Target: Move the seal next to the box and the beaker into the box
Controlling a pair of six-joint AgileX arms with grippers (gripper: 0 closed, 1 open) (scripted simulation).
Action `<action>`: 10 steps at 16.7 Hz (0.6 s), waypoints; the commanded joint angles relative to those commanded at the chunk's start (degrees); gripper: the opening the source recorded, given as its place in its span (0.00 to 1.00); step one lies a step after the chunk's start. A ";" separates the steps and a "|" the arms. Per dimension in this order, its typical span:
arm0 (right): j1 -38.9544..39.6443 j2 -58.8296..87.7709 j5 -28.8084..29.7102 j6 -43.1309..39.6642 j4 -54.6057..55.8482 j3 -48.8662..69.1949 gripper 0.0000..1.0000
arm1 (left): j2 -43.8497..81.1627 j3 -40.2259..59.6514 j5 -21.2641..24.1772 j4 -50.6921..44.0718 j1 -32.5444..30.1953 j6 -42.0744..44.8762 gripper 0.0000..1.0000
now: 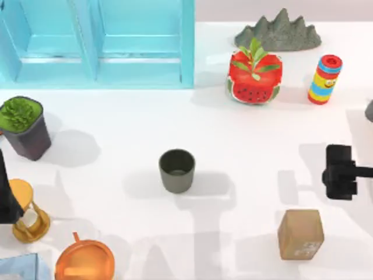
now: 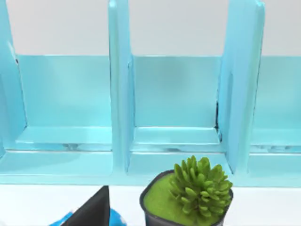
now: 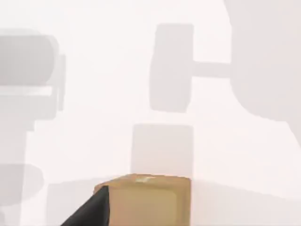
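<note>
The beaker (image 1: 176,171), a small dark grey-green cup, stands upright in the middle of the table. The seal (image 1: 300,233), a tan-brown block with whitish marks, sits near the front right; its top edge also shows in the right wrist view (image 3: 146,200). The box (image 1: 99,44), light blue with upright dividers, stands at the back left and spans the left wrist view (image 2: 169,113). My right gripper (image 1: 338,172) hovers a little behind and to the right of the seal, touching nothing. My left gripper (image 1: 4,189) is parked at the table's left edge.
A dark pot with a green plant (image 1: 23,125) stands at the left, also in the left wrist view (image 2: 190,197). A golden hourglass (image 1: 29,213) and an orange round object (image 1: 84,259) sit front left. A watermelon ornament (image 1: 254,79), a grey rock (image 1: 278,32) and a striped can (image 1: 325,79) line the back right.
</note>
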 joint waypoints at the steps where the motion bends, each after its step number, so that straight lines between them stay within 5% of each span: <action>1: 1.94 5.35 -0.05 1.93 -3.42 3.36 1.00 | 0.00 0.00 0.00 0.00 0.00 0.00 1.00; 10: 12.18 29.96 -0.29 12.14 -21.41 21.29 1.00 | 0.00 0.00 0.00 0.00 0.00 0.00 1.00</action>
